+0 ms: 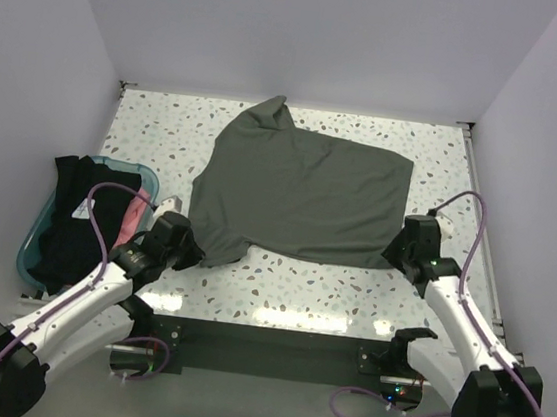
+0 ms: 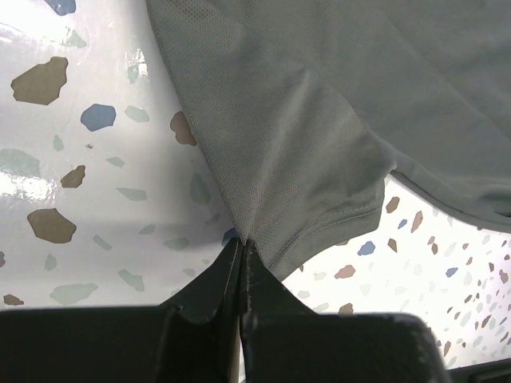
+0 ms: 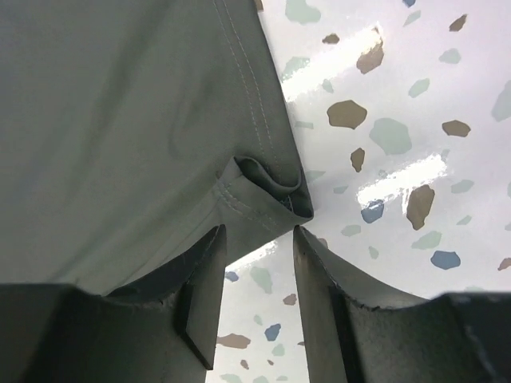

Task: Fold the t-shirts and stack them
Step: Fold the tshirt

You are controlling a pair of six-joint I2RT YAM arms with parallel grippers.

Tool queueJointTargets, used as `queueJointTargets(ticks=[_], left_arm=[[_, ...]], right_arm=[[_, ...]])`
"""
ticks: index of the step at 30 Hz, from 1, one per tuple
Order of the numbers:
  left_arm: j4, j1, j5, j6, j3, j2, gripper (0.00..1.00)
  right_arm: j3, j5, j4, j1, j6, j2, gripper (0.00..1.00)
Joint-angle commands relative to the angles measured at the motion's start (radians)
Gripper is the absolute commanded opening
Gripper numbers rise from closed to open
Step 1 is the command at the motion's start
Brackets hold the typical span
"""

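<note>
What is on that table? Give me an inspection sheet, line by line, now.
Surface: speckled tabletop, glossy, glare along the near edge.
Job's things: olive t-shirt spread out, unfolded; black t-shirt and pink t-shirt heaped in the teal tub.
Clutter: the teal tub, at the left edge.
Grippers: left gripper jaws shut on the olive t-shirt's near-left corner; right gripper jaws open at its near-right hem corner.
Cables: purple cables loop along both arms.
Surroundings: white walls on three sides.

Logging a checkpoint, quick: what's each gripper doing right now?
Left gripper: closed, pinching an edge of the olive-green t-shirt.
Right gripper: open, fingers apart at the shirt's hem corner.
</note>
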Motion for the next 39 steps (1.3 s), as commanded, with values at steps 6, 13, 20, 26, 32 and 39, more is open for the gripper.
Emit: queueJointTargets(ticks=[6,13,20,26,32,39], left_arm=[[-0.001,-0.003,0.004,0.024,0.022,0.003,0.00],[-0.003,-0.005,-0.001,0.031,0.023,0.010,0.00],[0.005,-0.005,-0.001,0.030,0.026,0.021,0.00],[0.014,-0.003,-0.001,0.033,0.022,0.032,0.00],[0.014,-0.003,-0.002,0.033,0.020,0.033,0.00],[-0.007,-0.003,-0.004,0.033,0.026,0.013,0.00]], right_arm=[[0.077,-0.003,0.120,0.002,-0.085,0.282,0.45],[0.097,0.012,0.130,0.002,-0.088,0.292,0.46],[0.136,0.020,0.114,0.002,-0.102,0.294,0.45],[0.129,0.006,0.150,0.004,-0.103,0.351,0.44],[0.112,0.010,0.166,0.002,-0.102,0.372,0.40],[0.084,0.010,0.137,0.004,-0.080,0.322,0.16]])
